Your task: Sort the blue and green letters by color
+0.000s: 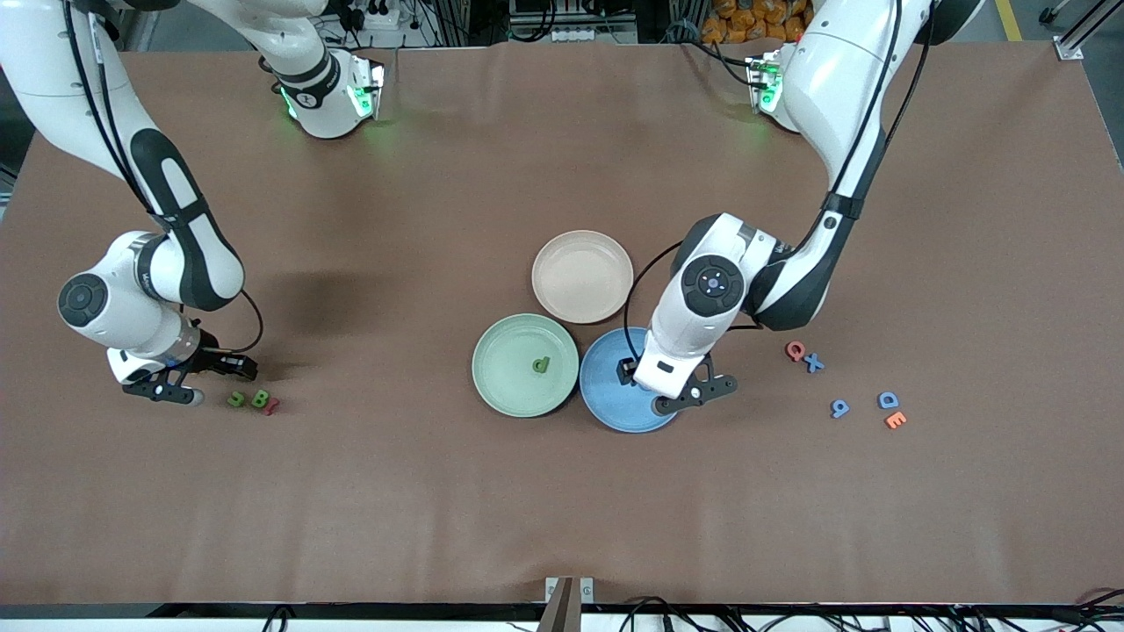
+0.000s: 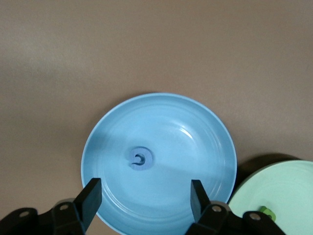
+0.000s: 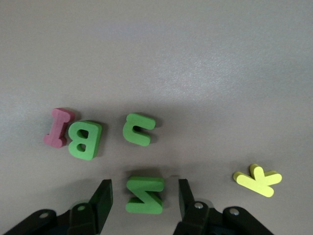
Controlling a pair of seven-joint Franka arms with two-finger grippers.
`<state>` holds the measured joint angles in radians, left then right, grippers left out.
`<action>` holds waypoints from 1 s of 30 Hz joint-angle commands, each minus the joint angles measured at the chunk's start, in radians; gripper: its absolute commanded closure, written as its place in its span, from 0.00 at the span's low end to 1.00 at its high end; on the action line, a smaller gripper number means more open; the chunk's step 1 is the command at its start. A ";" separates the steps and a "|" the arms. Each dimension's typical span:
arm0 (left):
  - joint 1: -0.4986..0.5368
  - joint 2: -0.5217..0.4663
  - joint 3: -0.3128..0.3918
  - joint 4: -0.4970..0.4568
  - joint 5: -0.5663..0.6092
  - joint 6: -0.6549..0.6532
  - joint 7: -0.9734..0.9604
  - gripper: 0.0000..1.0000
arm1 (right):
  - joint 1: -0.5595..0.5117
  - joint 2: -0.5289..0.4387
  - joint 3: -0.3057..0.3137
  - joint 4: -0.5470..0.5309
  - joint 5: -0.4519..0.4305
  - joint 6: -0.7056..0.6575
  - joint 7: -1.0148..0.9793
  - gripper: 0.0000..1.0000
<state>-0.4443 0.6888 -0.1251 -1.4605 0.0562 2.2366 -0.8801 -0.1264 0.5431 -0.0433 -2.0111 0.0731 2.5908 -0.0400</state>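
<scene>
Now I am looking first at what is lying around my claws. Near my right gripper (image 3: 144, 196) the dark red piece (image 3: 58, 127) is touching the green B (image 3: 84, 140), the green C (image 3: 139, 129) is lying just beside them, and a yellow K (image 3: 258, 179) is lying apart on the brown table (image 1: 369, 491). Nothing is standing in the way of the green N (image 3: 144, 195): it is lying flat on the table between my right fingers (image 3: 100, 201), which are spread on both sides of it and not touching it. Its long axis is running across the gap, from one finger to the other.

My right arm is bending down low toward its own end of the table. My left arm is reaching down over the blue plate (image 1: 606, 386), and my left gripper (image 2: 145, 196) is hanging spread wide above it, holding nothing. A blue letter (image 2: 141, 158) is lying flat near the middle of this plate.

A green letter (image 1: 540, 364) is lying in the green plate (image 1: 500, 377). The pink plate (image 1: 582, 276) is lying beside both plates. The blue X (image 1: 814, 362), the blue 9 (image 1: 839, 407) and the blue D (image 1: 888, 400) are lying toward the left arm's end, with the pink Q (image 1: 795, 351) and the orange E (image 1: 895, 420).
</scene>
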 commanded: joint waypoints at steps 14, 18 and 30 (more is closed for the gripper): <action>0.217 -0.061 -0.070 -0.084 0.094 -0.014 0.236 0.22 | -0.015 0.034 0.008 0.020 -0.003 0.020 -0.020 0.54; 0.277 -0.063 -0.080 -0.095 0.120 -0.014 0.317 0.22 | -0.015 0.034 0.008 0.018 -0.003 0.028 -0.020 0.75; 0.418 -0.057 -0.080 -0.129 0.157 -0.012 0.565 0.22 | 0.027 -0.058 0.011 0.017 0.005 -0.073 0.040 1.00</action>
<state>-0.0782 0.6570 -0.1848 -1.5495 0.1713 2.2275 -0.3803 -0.1236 0.5527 -0.0415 -1.9958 0.0734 2.5979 -0.0443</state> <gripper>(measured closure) 0.220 0.661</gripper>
